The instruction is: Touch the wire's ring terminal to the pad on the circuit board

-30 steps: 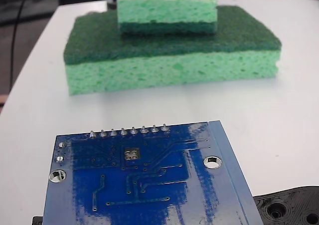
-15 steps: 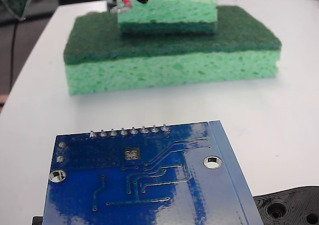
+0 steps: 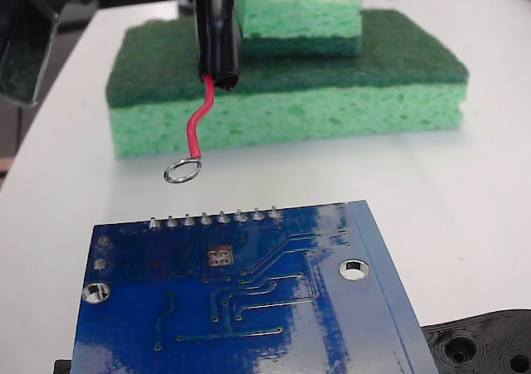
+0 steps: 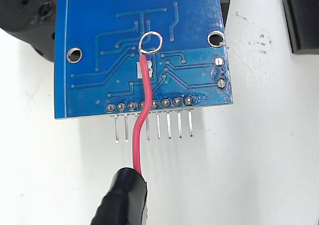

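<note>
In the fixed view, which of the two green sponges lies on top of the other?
The smaller sponge at the back lies on top; it rests on the dark scouring face of the larger sponge, which sits on the table.

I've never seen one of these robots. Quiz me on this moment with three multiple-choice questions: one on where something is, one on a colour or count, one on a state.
1. In the fixed view, where is the ring?
A. in the air, short of the board
B. flat on the pad
C. on the sponges

2. What colour is the wire?
A. yellow
B. red
C. black

3. How many sponges are stacked?
A. one
B. four
C. two

Answers:
1. A: the ring hangs beyond the board's pin edge, apart from it.
2. B: its insulation is red in both views.
3. C: a small sponge lies on a large one.
</note>
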`<state>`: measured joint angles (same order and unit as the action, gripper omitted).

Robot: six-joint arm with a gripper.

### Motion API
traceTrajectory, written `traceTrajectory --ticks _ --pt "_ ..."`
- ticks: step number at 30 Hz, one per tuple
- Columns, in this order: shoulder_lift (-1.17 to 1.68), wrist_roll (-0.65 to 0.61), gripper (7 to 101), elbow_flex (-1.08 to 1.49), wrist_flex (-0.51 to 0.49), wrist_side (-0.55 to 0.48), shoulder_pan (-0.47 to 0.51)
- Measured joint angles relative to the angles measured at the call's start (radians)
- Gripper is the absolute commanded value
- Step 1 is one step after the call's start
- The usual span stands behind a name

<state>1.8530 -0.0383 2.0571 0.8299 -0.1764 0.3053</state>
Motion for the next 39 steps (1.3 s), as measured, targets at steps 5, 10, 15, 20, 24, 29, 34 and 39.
traceTrajectory --ticks 5,10,15,20,24,29,34,39 --pt "-0.014 0.006 100.3 -0.006 0.005 0.002 -0.006" --pt "-0.031 0.015 100.3 -0.009 0.002 0.009 -0.023" --pt "-0.04 0.018 100.3 -0.009 0.005 0.014 -0.028" --pt "-0.048 0.018 100.3 -0.012 0.005 0.015 -0.026" --pt "-0.072 0.018 100.3 -0.029 0.012 0.015 -0.025" --pt "-0.077 0.018 100.3 -0.035 0.014 0.017 -0.025" --pt "-0.077 0.018 100.3 -0.04 0.025 0.017 -0.025" --pt "-0.077 0.017 100.3 -0.041 0.028 0.018 -0.025"
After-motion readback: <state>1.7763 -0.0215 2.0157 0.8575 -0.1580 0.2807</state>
